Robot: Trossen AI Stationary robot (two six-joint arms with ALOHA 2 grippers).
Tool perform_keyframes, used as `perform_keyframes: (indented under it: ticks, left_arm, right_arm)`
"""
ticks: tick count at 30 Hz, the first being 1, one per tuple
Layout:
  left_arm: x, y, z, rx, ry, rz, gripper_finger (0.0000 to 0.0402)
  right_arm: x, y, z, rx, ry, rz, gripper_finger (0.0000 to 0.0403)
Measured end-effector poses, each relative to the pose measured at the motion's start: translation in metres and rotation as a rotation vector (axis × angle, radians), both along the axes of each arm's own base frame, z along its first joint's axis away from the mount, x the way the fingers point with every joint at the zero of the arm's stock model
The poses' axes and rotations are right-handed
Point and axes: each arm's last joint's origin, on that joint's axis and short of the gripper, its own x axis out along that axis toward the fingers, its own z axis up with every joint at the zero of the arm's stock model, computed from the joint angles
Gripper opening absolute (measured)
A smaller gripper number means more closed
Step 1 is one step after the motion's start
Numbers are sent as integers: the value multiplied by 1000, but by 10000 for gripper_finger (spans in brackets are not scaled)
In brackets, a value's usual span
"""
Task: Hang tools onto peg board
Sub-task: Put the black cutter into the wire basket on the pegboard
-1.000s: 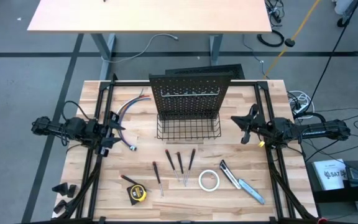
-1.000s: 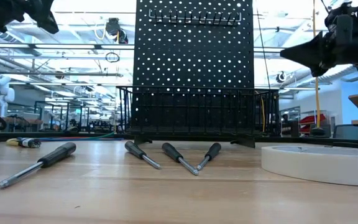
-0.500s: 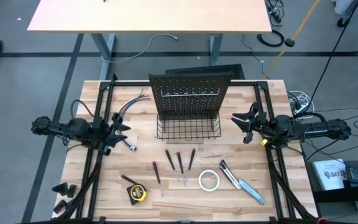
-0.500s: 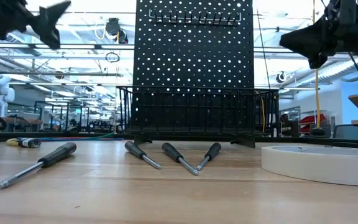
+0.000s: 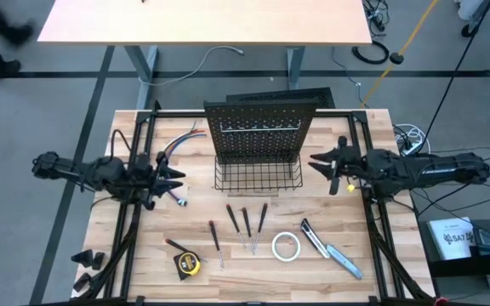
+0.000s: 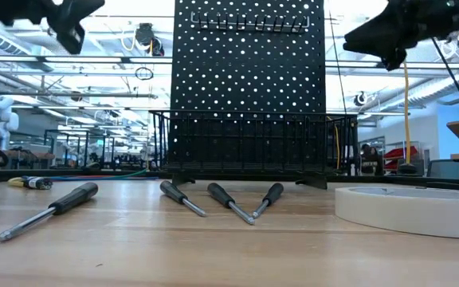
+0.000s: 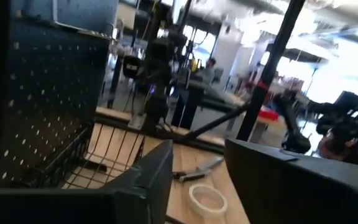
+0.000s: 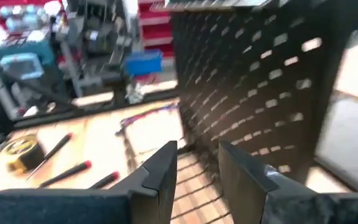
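Left gripper (image 5: pixel 175 182): I see it raised above the table on the left side, pointing toward the basket, fingers spread apart and holding nothing; the coloured cables (image 5: pixel 179 143) lie just beyond it.
Right gripper (image 5: pixel 326 162): raised too, just off the right end of the basket, fingers parted with nothing between them (both wrist views show a clear gap).
Peg board (image 5: pixel 259 132): upright at the back middle of the table (image 5: pixel 126 246), a row of hooks near its top, nothing hung on it that I can make out.
Wire basket (image 5: pixel 259 177): along the board's foot; I cannot tell whether anything lies in it.
Screwdrivers (image 5: pixel 247 224): five that I can count, flat on the wood in front of the basket, well apart from both grippers.
Tape roll (image 5: pixel 286 246): flat, just right of the screwdrivers.
Utility knife (image 5: pixel 331 249): lying slantwise right of the roll.
Tape measure (image 5: pixel 187 264): near the front edge, left of the screwdrivers.
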Motion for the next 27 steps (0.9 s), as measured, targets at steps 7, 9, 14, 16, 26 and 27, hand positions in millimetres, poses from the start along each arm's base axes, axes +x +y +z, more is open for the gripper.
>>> perform_keyframes:
  ticks: [7,9,14,16,26,27]
  left_arm:
    - [20,-8,25,52,127,-43,101]
    - [26,-11,28,75,159,-58,84]
    - [36,-19,28,184,194,-92,41]
    - [38,-19,27,210,205,-77,25]
    - [56,-30,20,267,213,-62,5]
    - [58,-33,20,275,207,-74,5]
  right_arm:
    - [25,14,28,171,116,173,110]
    - [32,21,34,209,149,223,110]
    - [52,44,38,288,210,327,109]
    - [58,53,34,342,250,338,109]
    - [84,107,7,599,546,355,109]
    - [87,112,5,601,569,355,109]
